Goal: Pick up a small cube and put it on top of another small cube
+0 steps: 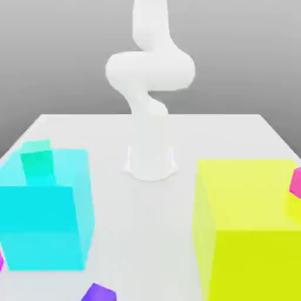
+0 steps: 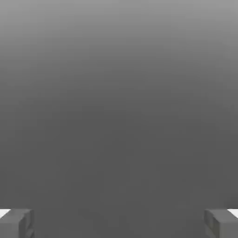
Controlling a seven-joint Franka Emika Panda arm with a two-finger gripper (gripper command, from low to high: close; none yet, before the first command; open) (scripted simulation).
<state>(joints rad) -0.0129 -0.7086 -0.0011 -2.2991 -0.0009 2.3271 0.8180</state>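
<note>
- The small purple cube [image 1: 98,293] sits on the white table [image 1: 223,132] at the near edge of the exterior view, left of centre. I see one corner turned toward the camera, so it stands skewed to the table's edges; being a cube, it has no long axis I can name.
- Just beyond it, on the exterior view's left, stands the big cyan block [image 1: 44,226], with a small teal-green cube [image 1: 37,161] showing at its far top.
- On the exterior view's right is the big yellow block [image 1: 253,235], with a small pink cube [image 1: 296,182] at its right edge.
- The arm [image 1: 150,70] rises from its base [image 1: 150,161] between the two blocks, farther back.
- In the hand view my gripper [image 2: 119,222] stands wide open, fingertips [image 2: 18,223] far apart, nothing between them, facing plain grey.
- I cannot place the purple cube relative to the gripper.
</note>
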